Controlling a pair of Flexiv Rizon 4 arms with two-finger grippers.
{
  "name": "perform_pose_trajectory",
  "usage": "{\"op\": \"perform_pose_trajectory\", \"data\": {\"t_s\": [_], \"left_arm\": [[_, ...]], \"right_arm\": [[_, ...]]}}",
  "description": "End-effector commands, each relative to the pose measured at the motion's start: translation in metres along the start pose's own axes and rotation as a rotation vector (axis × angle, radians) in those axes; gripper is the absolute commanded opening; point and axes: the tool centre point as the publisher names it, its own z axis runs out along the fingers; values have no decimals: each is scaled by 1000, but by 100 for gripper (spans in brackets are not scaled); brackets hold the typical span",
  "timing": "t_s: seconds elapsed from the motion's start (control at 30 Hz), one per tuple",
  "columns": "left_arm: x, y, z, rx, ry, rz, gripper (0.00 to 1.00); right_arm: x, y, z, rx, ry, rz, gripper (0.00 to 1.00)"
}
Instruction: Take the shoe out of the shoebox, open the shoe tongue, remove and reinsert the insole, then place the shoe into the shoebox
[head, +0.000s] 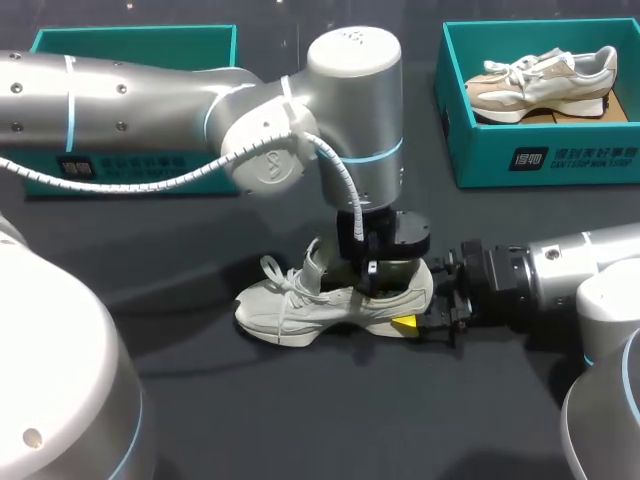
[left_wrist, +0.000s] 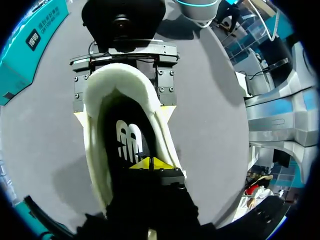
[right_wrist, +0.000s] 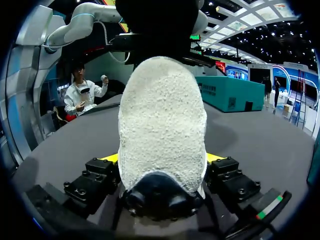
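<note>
The shoe (head: 300, 305) lies on its sole on the table (head: 200, 400), out of the box (head: 120, 45), with its toe toward my left side. My right gripper (right_wrist: 161, 160) is clamped across the heel, one yellow tip on each side. My left gripper (left_wrist: 150, 163) hangs straight down into the opening, its tips pressed together over the insole (left_wrist: 129, 142); I cannot tell whether a fold of insole is nipped between them. I judge this to be the insole step, so what matters is how I divide the work. The right hand should only anchor: firm enough that the shoe does not rise with the pull, but not so hard that the collar caves in and traps the insole. The left should draw up and back toward the heel, slowly, letting the insole bend out of the opening instead of dragging it flat. If the shoe lifts off the table, I should ease off and take hold nearer the insole's edge. The laces (head: 272, 270) lie loose ahead of the opening and could snag.
</note>
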Motion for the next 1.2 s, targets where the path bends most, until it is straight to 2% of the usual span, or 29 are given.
{"op": "perform_pose_trajectory", "data": {"t_s": [0.03, 0.43, 0.67, 0.77, 1.2], "left_arm": [[2, 16, 4, 19, 19, -1, 0], [16, 27, 15, -4, 8, 38, 0], [16, 28, 19, -20, -16, 37, 29], [14, 28, 23, -26, -30, 30, 35], [-8, 29, 39, -95, -188, -14, 35]], "right_arm": [[0, 1, 0, 4, 0, 1, 0], [0, 1, 0, 4, 0, 1, 0], [0, 1, 0, 4, 0, 1, 0], [0, 1, 0, 4, 0, 1, 0], [0, 1, 0, 4, 0, 1, 0]]}}
